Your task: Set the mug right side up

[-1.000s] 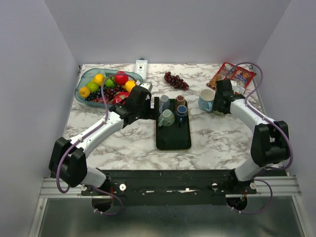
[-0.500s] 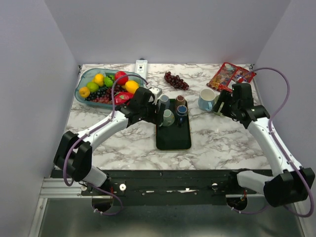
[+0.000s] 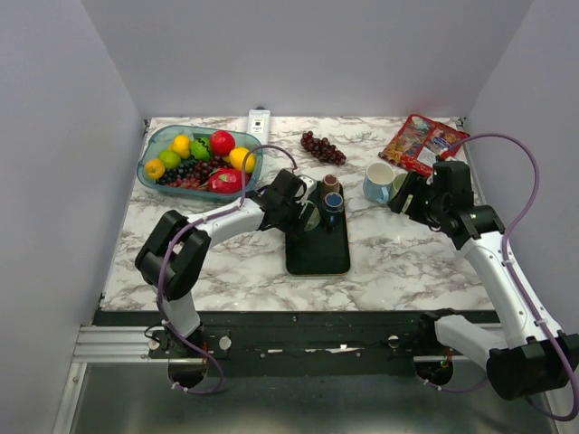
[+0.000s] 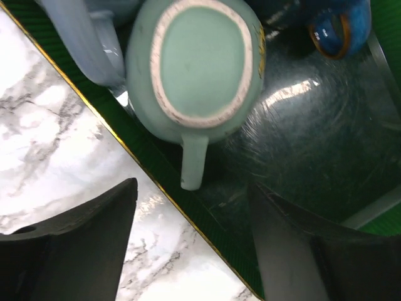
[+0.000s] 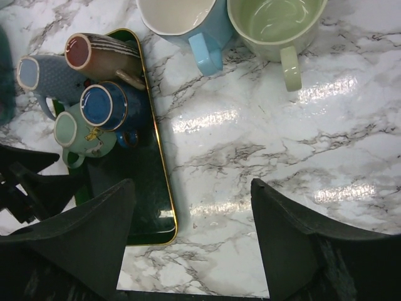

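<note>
Ceramic mint mug (image 4: 203, 59), base up, looks rigid, slick, chippable; grip its handle (image 4: 194, 160) at 6 o'clock, before the left end effector (image 4: 193, 204), spread wide, empty.

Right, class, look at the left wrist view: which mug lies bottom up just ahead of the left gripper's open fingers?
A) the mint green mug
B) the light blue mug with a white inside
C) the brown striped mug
A: the mint green mug shows its flat base to the camera on the dark tray, its handle pointing toward the open left gripper.
</note>
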{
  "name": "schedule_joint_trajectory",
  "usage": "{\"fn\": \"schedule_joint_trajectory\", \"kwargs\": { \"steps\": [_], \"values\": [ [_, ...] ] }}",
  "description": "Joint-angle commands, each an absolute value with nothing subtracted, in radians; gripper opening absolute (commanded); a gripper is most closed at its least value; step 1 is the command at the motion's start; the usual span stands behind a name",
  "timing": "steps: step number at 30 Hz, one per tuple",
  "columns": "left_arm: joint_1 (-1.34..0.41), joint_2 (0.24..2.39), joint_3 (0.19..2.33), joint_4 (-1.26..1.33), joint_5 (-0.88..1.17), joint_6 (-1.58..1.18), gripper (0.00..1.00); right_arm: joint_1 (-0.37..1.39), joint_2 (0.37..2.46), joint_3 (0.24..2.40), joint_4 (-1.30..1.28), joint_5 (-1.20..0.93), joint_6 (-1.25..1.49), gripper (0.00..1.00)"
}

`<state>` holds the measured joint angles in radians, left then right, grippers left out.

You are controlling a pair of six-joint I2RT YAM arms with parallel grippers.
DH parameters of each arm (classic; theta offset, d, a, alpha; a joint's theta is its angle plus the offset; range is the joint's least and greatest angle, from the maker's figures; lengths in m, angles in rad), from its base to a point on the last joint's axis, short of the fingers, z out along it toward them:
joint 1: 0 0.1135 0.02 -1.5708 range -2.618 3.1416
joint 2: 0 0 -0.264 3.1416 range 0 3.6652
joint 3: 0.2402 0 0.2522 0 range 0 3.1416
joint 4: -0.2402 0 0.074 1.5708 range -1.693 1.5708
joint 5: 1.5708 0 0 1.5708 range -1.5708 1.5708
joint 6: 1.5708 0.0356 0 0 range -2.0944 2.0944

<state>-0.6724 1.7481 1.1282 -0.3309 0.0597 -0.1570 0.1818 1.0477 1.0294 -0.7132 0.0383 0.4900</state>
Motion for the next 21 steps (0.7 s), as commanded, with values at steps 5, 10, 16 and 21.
{"fn": "schedule_joint_trajectory", "kwargs": {
  "steps": [5,10,16,21],
  "values": [
    [-0.695,1.763,1.196,-0.340,-0.057,-0.114,0.75,0.179,1.003,0.959,-0.749,0.074,0.515,0.81],
    [-0.701,1.784,1.219,-0.354,-0.071,-0.103,0.66,0.179,0.999,0.933,-0.746,0.077,0.526,0.80],
    [-0.710,1.804,1.220,-0.350,-0.086,-0.106,0.56,0.178,0.982,0.916,-0.741,0.075,0.537,0.80],
    [-0.715,1.830,1.244,-0.350,-0.095,-0.110,0.51,0.178,0.965,0.904,-0.742,0.078,0.540,0.80]
  ]
}}
